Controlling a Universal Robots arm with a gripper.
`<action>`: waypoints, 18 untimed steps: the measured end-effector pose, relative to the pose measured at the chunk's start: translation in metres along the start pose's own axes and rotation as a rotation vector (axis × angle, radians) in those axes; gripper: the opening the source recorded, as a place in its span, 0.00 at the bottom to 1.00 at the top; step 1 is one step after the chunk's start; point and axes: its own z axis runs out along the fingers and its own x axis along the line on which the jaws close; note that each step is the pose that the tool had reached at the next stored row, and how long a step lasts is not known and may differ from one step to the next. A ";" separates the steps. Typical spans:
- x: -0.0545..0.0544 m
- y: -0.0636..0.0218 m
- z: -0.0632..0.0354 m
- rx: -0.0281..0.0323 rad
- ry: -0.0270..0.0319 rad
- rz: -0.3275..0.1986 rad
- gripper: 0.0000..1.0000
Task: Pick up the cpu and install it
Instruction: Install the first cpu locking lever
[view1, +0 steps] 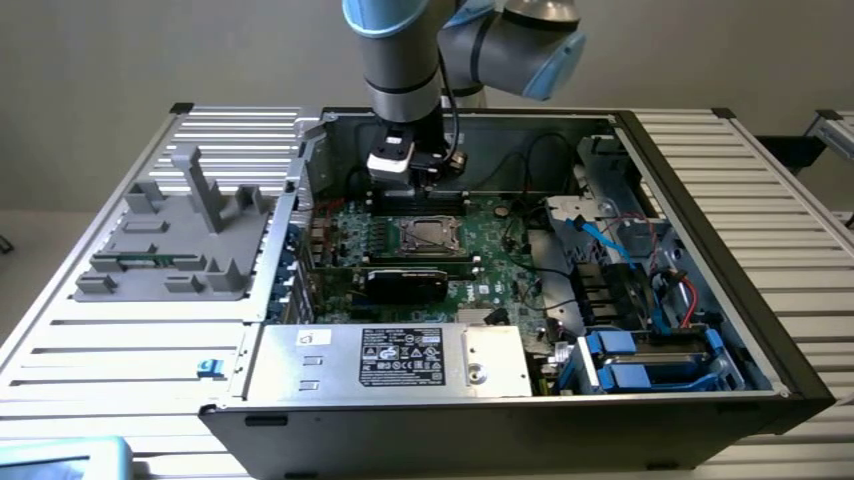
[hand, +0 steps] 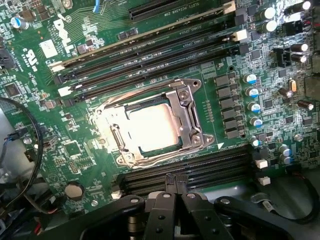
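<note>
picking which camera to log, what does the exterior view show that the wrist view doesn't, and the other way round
Exterior view alone: the whole open computer case, the power supply, the grey tray on the table at that view's left, and the arm above the motherboard. Wrist view alone: the memory slots and small capacitors up close. Both: the cpu lying in the metal-framed socket, and the gripper, shut and empty.

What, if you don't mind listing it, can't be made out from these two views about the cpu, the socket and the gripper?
- Exterior view: the gripper's fingertips blend into the dark memory slots, so they are hard to make out.
- Wrist view: glare washes out the cpu top; markings unreadable.
- Wrist view: the socket frame hides the cpu's edges, so full seating cannot be told.
- Wrist view: the gripper is cut off by the picture's edge.
</note>
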 end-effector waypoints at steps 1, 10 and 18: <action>0.000 -0.0003 -0.0014 -0.0010 -0.0018 0.001 0.11; 0.002 -0.0033 -0.0207 -0.0115 -0.0139 0.003 0.11; 0.005 -0.0040 -0.0345 -0.0334 -0.0340 0.008 0.11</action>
